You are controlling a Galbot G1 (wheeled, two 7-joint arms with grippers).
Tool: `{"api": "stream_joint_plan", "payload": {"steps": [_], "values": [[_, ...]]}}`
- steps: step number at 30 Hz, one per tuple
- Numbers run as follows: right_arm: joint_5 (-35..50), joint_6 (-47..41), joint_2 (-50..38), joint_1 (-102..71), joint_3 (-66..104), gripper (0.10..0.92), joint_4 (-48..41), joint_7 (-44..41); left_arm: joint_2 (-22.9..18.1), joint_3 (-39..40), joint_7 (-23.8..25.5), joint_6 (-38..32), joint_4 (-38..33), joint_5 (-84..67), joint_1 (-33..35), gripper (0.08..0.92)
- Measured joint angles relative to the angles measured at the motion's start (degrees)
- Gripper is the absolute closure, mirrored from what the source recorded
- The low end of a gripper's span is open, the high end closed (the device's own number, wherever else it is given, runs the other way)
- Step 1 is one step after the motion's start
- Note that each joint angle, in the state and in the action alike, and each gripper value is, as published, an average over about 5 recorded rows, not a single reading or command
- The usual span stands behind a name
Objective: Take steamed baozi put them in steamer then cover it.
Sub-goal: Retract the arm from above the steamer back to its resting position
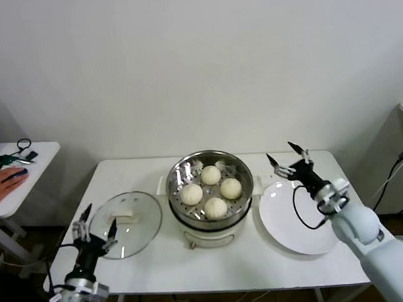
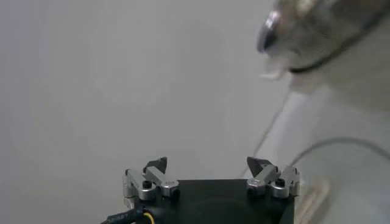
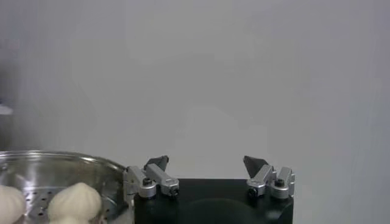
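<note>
- Nearest the head camera, the left gripper [image 1: 95, 223] hangs well above the table's front-left edge with its fingers spread wide and nothing between them, just beside the near rim of the cover [image 1: 126, 223].
- Lying flat on the white table [image 1: 214, 262] left of the steamer [image 1: 209, 189], the cover shows its cream handle [image 1: 123, 212] facing up; the step in hand looks to be lifting it.
- A good grasp would straddle that handle squarely, lift clear, then carry the lid level to avoid clipping the steel rim.
- All four steamed baozi [image 1: 211, 190] sit inside the steamer, so only covering seems left.
- Over the empty white plate [image 1: 296, 217], the right gripper [image 1: 287, 155] is held open and empty, near the steamer's right side; it may crowd the lid's landing.
- Room is tight at the table's front-left edge, open above.
</note>
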Motion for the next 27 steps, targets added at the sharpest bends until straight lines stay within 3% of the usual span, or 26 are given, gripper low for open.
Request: {"api": "stream_joint_plan", "payload": {"steps": [12,27], "values": [[-5.8,-0.7,7.4,-12.1,12.2,0.203,-0.6,0.0,0.0,3.0,-3.0,-2.6,9.9,24.5,-5.1,0.177],[-11.1,-0.4,10.9,-17.9,17.8,0.203,-1.5,-0.6,-0.3,5.8,-6.8,0.5,24.5,34.3,-14.5,0.177]]}}
